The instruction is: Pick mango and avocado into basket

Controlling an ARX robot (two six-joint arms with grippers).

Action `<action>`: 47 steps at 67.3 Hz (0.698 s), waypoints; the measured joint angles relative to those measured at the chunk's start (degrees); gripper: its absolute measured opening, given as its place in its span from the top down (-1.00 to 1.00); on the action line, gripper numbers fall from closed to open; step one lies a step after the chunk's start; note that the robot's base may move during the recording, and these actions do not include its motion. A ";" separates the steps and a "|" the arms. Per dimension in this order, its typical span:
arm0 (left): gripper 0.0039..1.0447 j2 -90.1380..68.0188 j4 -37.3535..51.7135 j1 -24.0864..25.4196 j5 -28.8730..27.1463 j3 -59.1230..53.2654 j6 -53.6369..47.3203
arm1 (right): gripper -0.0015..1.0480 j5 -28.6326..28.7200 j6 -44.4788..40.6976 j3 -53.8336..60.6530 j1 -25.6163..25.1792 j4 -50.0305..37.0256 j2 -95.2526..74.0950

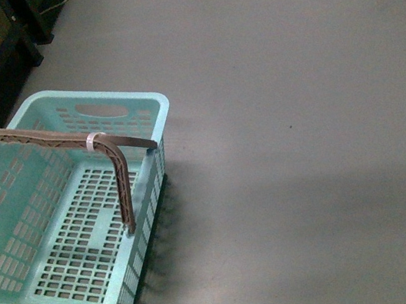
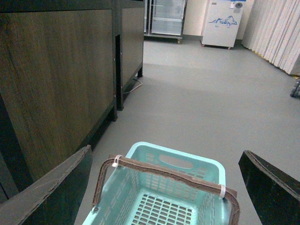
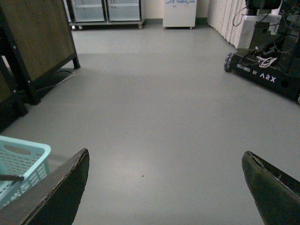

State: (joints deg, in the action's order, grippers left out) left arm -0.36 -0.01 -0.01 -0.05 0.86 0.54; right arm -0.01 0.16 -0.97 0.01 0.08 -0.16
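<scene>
Though no mango or avocado shows, the left gripper (image 2: 165, 153) and right gripper (image 3: 165, 153) gape empty. The basket (image 2: 125, 186) ahead of the left looks light, stiff; hold its handle (image 2: 164, 171).

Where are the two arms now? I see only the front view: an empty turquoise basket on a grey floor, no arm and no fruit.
Observer: The left gripper hangs with its jaws wide apart and nothing between them. The basket is below and ahead of it.
Operator: And the right one?
Observer: The right gripper is open too, over bare floor. Only the basket's corner shows in its view.
Operator: Is any mango or avocado there?
Observer: No, neither wrist view shows them. The right wrist view adds only another robot base near a curtain.
</scene>
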 joint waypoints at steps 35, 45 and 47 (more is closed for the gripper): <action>-0.85 -18.99 -15.26 6.54 22.69 9.86 29.73 | -0.83 -0.02 0.00 0.00 0.00 0.00 0.00; -0.85 -37.57 0.28 13.33 23.61 11.41 44.85 | -0.83 0.00 0.00 0.00 0.00 0.00 0.00; -0.85 -42.25 3.76 14.51 23.54 11.58 46.66 | -0.83 0.00 0.00 0.00 0.00 0.00 0.00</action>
State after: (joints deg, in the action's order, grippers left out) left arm -42.61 3.75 14.50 23.49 12.45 47.20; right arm -0.01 0.16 -0.97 0.01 0.08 -0.16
